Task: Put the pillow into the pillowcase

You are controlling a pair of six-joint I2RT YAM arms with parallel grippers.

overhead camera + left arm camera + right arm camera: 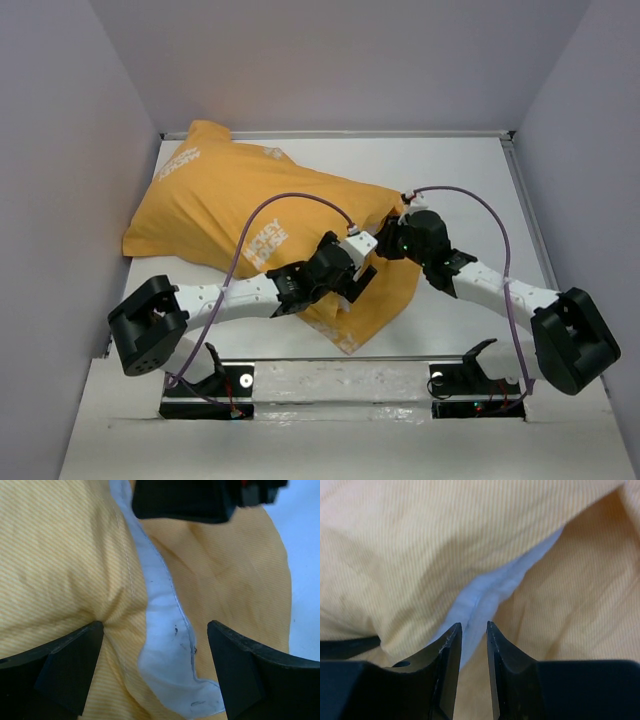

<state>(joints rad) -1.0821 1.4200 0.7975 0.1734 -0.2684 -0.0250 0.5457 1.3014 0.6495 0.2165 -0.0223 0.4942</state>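
Right pincer (pixel 473 626) — barely parted — tips just short of pillow (pixel 487 592).

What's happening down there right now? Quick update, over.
Left gripper wide open over the pillowcase mouth. Right gripper jaws nearly closed there, grip unclear. Pillow nearly all inside, white strip showing. Nothing blocking.

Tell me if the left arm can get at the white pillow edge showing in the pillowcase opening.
Probably yes. The left gripper hangs open right over the exposed pillow strip, jaws either side of it. Pillowcase fabric lies beside it, with the right gripper's fingers close by its upper part.
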